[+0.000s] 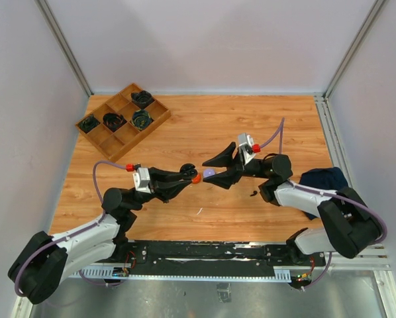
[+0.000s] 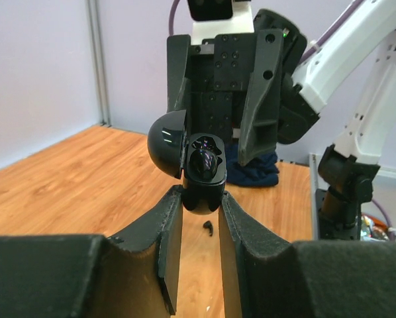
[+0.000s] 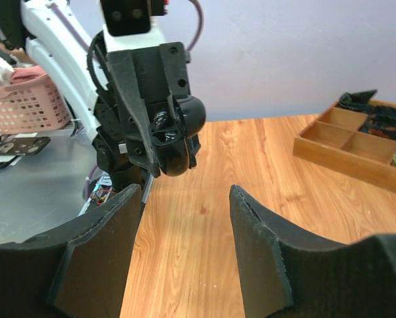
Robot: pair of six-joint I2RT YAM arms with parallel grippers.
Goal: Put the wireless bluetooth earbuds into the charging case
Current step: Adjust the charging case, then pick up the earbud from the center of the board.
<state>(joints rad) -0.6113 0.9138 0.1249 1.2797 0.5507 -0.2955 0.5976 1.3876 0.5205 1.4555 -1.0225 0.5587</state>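
— What have I got in the left arm, and what is it made of?

— Your left gripper (image 2: pixel 199 201) has its matte black fingers (image 2: pixel 171 232) clamped on the lower half of the charging case (image 2: pixel 204 192). The case is a glossy black round shell at the centre of the left wrist view. Its domed lid (image 2: pixel 166 142) stands open to the left of the base.

— Is there anything inside it?

— One dark, shiny earbud (image 2: pixel 203 161) sits in the well. You cannot tell whether a second one is in there.

— And the right arm?

— Your right gripper (image 3: pixel 185 199) faces the case. Its wedge-shaped padded fingers (image 3: pixel 251 225) are spread apart with nothing between them.

— Are there other buds?

— A loose black earbud (image 2: pixel 209 228) lies on the wood-grain table (image 1: pixel 251 126), seen just below the case in the left wrist view. From overhead, a red-orange dot (image 1: pixel 196 178) and a pale purple dot (image 1: pixel 209 173) show between the two gripper tips. They are too small to say more.

— What about containers?

— At the upper left of the overhead view is a divided wooden tray (image 1: pixel 126 131). Four of its compartments hold coiled black cables (image 1: pixel 143 99). A crumpled dark blue cloth (image 1: pixel 324 179) lies at the right edge.
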